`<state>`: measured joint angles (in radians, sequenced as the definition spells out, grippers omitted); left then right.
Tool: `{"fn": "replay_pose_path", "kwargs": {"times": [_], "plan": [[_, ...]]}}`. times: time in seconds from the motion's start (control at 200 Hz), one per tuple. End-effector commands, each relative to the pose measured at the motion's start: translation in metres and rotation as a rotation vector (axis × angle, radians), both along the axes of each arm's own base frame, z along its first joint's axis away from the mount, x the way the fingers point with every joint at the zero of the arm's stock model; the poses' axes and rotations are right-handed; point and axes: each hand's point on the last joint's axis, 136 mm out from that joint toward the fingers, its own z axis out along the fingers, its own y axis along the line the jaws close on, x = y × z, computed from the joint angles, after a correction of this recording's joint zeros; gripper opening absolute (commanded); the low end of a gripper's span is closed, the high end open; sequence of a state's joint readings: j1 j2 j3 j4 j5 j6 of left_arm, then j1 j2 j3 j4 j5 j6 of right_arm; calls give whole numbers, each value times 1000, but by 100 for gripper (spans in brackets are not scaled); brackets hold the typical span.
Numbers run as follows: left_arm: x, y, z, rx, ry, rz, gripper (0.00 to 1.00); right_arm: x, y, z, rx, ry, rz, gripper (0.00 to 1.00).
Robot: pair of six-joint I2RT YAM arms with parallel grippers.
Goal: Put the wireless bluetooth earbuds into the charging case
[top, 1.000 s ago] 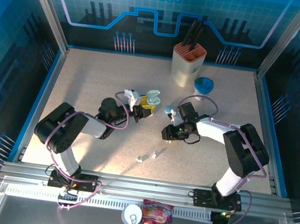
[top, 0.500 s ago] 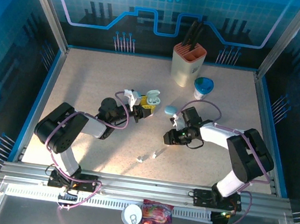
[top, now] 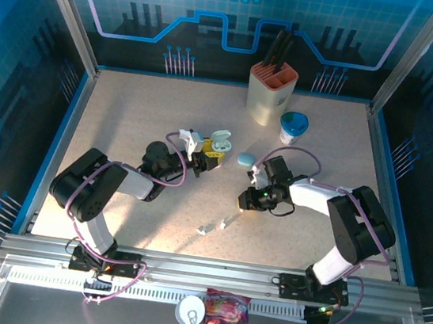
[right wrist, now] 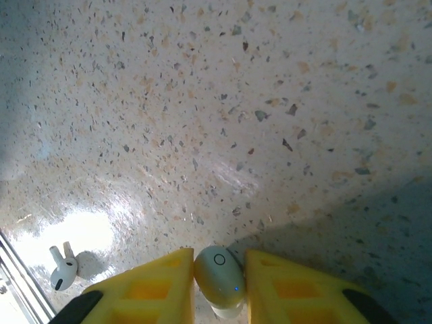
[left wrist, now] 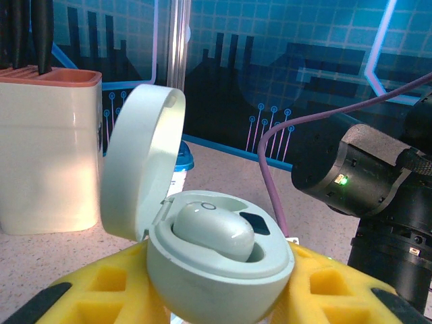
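left hand (top: 203, 157): pinching open case (left wrist: 216, 270) between yellow fingers (left wrist: 101, 297), lid (left wrist: 142, 162) tipped up, near table (top: 126, 118) middle
seated bud (left wrist: 212, 229): white, lying in the case's well
right hand (right wrist: 217, 270): pressed together on held bud (right wrist: 219, 275), low at table surface, right of middle; lifted or touching, cannot tell
loose buds (top: 204, 228): two, close together on table toward near edge, well apart from case and from both hands
blue case (top: 245, 159): closed, on table between the hands
knife block (top: 271, 93): far edge, upright
cup (top: 293, 126): blue, just beside block
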<state>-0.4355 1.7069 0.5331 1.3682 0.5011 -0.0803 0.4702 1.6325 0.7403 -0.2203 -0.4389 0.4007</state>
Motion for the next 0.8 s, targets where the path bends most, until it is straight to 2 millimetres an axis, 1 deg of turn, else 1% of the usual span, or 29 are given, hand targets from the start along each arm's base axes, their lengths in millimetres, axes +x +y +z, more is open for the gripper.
{"fn": "replay_pose_path", "kwargs": {"times": [0.0,0.115,0.205,0.275,0.37,0.44,0.52,0.665,0.795], "plan": [[-2,3,11,-24,-29,-3,30,-13,-10,-3,-39,39,-15,24],[-4,1,11,-22,-32,-19,29,-1,-11,16,-33,-57,-34,24],[-10,-1,14,-23,-39,-48,30,9,-11,39,-14,-151,-43,24],[-15,-2,14,-20,-38,-73,30,17,-10,60,3,-236,-44,24],[-21,-5,9,-17,-19,-108,30,27,-12,97,23,-386,-41,23],[-25,-7,6,-22,8,-141,30,34,-16,122,13,-514,-47,23],[-31,-9,4,-27,32,-178,30,36,-18,152,29,-644,-39,22],[-41,-13,5,-28,43,-239,29,33,-9,201,104,-805,-3,22],[-49,-16,8,-27,42,-288,29,31,6,230,148,-880,53,21]]}}
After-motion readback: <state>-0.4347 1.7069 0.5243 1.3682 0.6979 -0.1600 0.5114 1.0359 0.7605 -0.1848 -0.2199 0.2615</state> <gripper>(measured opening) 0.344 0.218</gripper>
